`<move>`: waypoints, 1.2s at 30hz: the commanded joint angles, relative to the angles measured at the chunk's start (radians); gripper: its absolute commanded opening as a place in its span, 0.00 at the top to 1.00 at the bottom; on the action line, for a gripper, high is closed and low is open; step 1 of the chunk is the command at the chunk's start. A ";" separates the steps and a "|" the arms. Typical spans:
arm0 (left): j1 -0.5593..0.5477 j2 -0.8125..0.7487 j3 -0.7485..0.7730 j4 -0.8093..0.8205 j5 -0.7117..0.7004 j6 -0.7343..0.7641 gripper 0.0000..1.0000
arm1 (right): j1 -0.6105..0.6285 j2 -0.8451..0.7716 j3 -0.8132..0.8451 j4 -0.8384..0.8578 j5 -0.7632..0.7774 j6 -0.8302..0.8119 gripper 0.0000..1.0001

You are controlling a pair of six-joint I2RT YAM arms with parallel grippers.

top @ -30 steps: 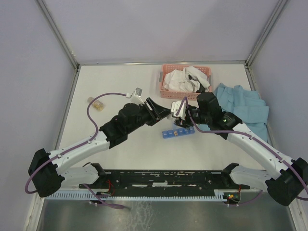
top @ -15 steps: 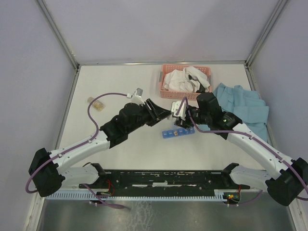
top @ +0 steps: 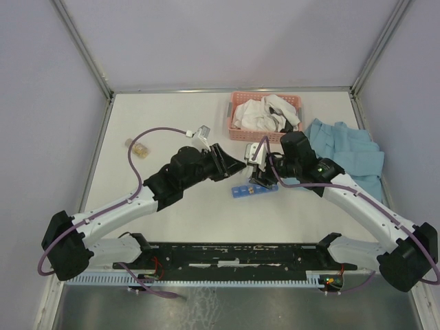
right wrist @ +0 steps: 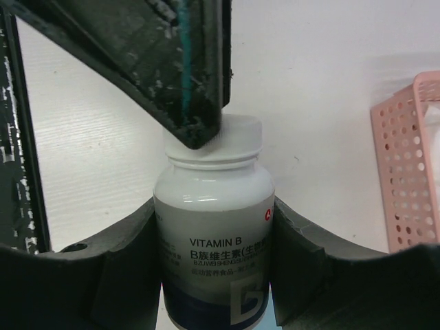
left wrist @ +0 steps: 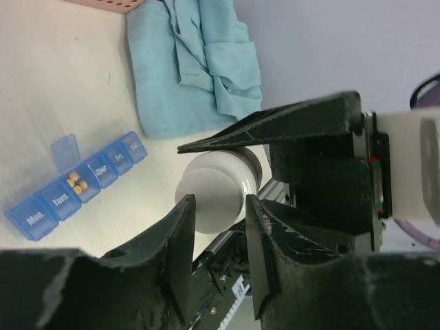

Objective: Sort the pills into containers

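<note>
**Two arms, one bottle.** Mid-table, a pair of robot arms meet over a white vitamin bottle. The right jaws are clamped on the bottle's body, with a black finger pressed to each side of the "VITAMIN B" label. The left jaws are part open at its white cap. The left wrist view shows the cap's round top just beyond the tips of the two fingers, and the right wrist view shows one of them lying across the cap's rim.

The blue pill organiser lies flat on the table, just nearer the arm bases than the meeting point in the overhead view and partly hidden by the right arm. From the left wrist its lids read Mon., Tues., Thur., Fri. and Sat. The compartment between Tues. and Thur. has its lid raised and a few yellow-orange pills inside; the labelled lids are down.

A rumpled light-blue cloth lies to the right of the strip. A pink basket of white cloth sits behind it, and a small clear bottle stands well apart on the far left.
</note>
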 commanded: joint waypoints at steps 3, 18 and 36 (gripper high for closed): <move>0.004 0.020 -0.018 0.157 0.249 0.264 0.62 | -0.078 0.027 0.094 0.025 -0.225 0.115 0.99; 0.140 -0.069 -0.073 0.272 0.364 0.198 0.18 | -0.126 0.050 0.085 0.022 -0.340 0.130 0.99; 0.033 -0.040 -0.024 0.072 0.025 -0.091 0.01 | -0.078 -0.025 0.009 0.051 -0.092 -0.103 0.99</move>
